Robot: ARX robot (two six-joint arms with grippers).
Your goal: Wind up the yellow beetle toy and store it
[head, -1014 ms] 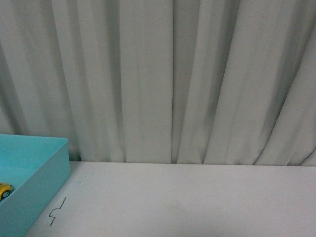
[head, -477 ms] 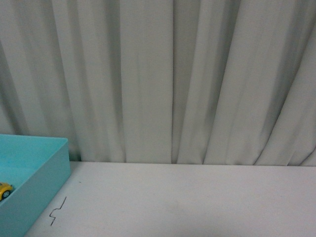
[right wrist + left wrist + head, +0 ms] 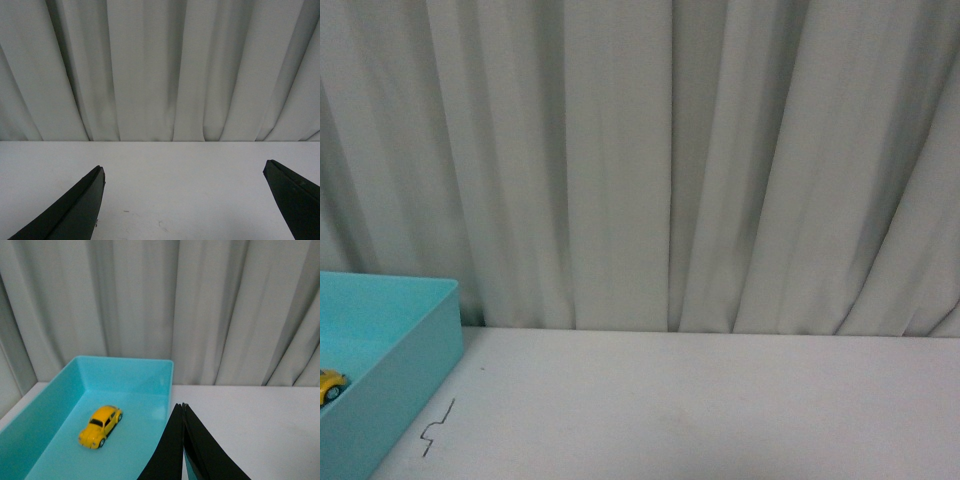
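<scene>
The yellow beetle toy [image 3: 100, 426] rests on its wheels on the floor of the turquoise bin [image 3: 125, 371], free of any gripper. In the front view only part of the yellow beetle toy [image 3: 330, 385] shows at the left edge, inside the same turquoise bin [image 3: 415, 345]. My left gripper [image 3: 182, 406] is shut with nothing in it, its tips over the bin's wall nearest the table's middle. Over bare white table, my right gripper [image 3: 184, 170] stands wide open and empty. Neither arm shows in the front view.
A white table [image 3: 700, 400] runs up to a pale pleated curtain [image 3: 670, 160] right behind it. A small dark squiggle mark [image 3: 436, 427] lies on the table beside the bin.
</scene>
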